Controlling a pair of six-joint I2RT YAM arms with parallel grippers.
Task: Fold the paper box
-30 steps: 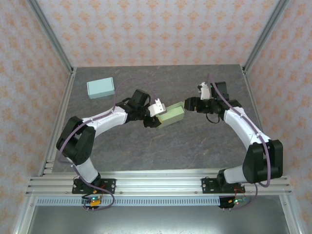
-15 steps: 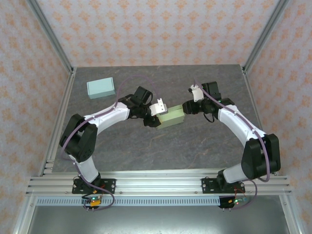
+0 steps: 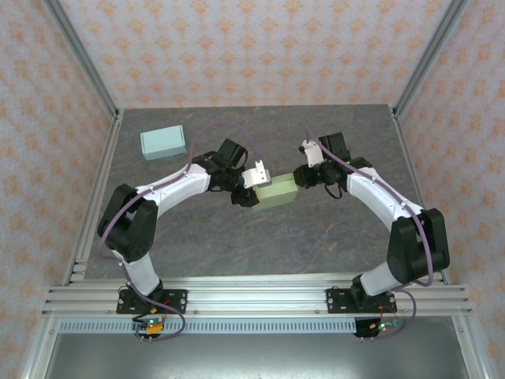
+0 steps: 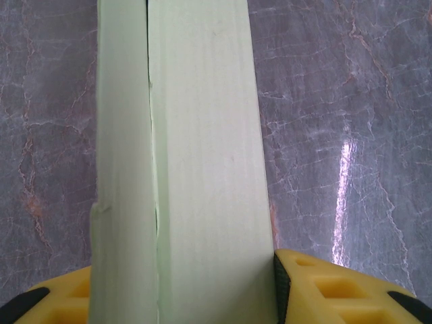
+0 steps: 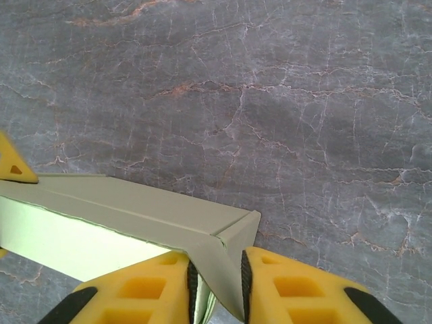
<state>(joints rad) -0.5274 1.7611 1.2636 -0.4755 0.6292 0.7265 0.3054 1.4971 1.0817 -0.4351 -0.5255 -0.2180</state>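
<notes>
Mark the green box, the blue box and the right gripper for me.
green box (image 3: 274,192): top external view, middle of its upper face.
blue box (image 3: 163,143): top external view, centre of its top.
right gripper (image 5: 217,270): right wrist view, midway between its fingertips.

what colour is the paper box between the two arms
The paper box is pale green, clearest in the left wrist view.

paper box (image 3: 276,192) between left gripper (image 3: 253,192) and right gripper (image 3: 299,177) | second box (image 3: 163,143) behind, far left
</notes>
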